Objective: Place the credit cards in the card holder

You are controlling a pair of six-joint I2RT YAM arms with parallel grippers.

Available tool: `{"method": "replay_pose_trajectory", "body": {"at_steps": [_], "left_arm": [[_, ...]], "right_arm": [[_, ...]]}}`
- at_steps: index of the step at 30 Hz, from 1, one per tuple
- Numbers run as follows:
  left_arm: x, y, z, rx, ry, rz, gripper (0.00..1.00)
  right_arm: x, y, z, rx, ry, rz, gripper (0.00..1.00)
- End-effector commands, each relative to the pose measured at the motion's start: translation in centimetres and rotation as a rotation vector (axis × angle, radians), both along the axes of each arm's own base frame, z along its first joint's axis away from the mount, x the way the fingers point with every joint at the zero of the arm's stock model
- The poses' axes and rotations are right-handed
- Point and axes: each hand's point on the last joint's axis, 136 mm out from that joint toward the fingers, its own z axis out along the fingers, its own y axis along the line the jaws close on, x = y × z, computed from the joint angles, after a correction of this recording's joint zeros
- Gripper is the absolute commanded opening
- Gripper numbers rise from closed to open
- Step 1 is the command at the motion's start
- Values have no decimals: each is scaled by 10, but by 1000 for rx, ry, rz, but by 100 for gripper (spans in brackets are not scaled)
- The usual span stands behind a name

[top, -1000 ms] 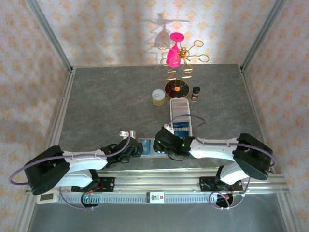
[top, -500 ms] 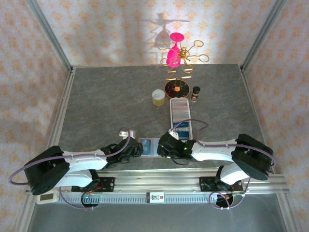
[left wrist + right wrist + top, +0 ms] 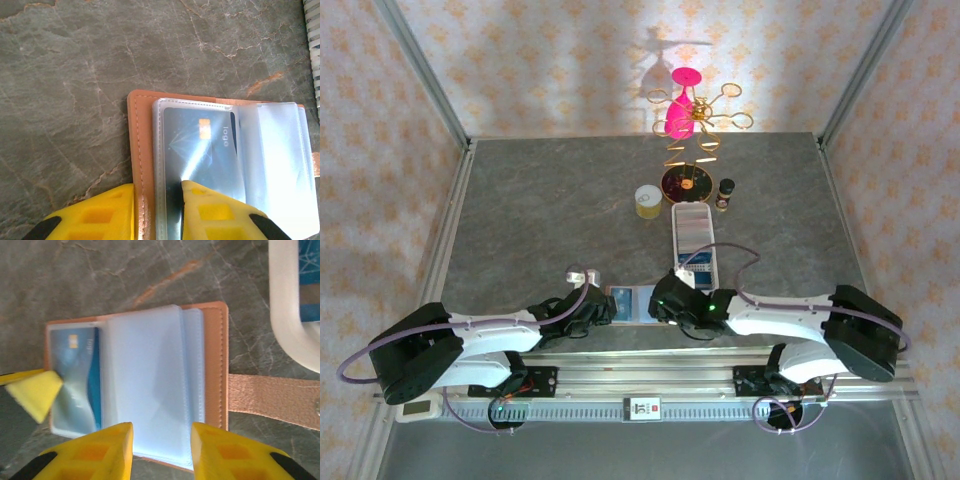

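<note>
The card holder (image 3: 632, 303) lies open on the grey table between my two grippers, its tan cover (image 3: 136, 150) down and its clear sleeves (image 3: 150, 380) up. A blue credit card (image 3: 200, 142) with a gold chip sits inside the left sleeve. My left gripper (image 3: 157, 212) is shut on the holder's left edge, one finger outside the leather and one on the sleeve. Over the right-hand sleeves my right gripper (image 3: 162, 450) stands open with nothing between its fingers. The closing tab (image 3: 270, 400) sticks out to the right. More credit cards (image 3: 696, 263) lie in the white tray.
The long white tray (image 3: 676, 235) stands just behind the holder, its corner (image 3: 287, 325) close to my right gripper. Farther back are a yellow roll (image 3: 647, 201), a dark round stand (image 3: 685, 182), a small dark bottle (image 3: 725, 192) and a pink glass (image 3: 680, 112).
My right gripper has opened and drawn back slightly to the right from over the holder. The left gripper and the holder have stayed put.
</note>
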Motion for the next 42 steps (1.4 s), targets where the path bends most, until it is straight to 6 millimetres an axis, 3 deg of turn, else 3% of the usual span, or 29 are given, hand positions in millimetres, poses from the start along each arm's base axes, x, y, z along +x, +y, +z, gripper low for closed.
{"method": "replay_pose_trajectory", "body": {"at_steps": [1,7,14,31,42], "left_arm": [[-46,19,-43,83,212,-69,25],[-47,19,-42,76,210,-67,25],[-48,19,-42,67,212,-67,25],[-49,17,-44,50,218,-62,25],[-50,18,-47,49,225,-55,25]], "right_arm": [[-2,9,1,40,8,13,35],[-3,20,-16,2,45,50,34],[-6,16,-32,-45,73,44,34],[2,76,-10,194,55,99,35],[9,81,13,305,4,64,33]]}}
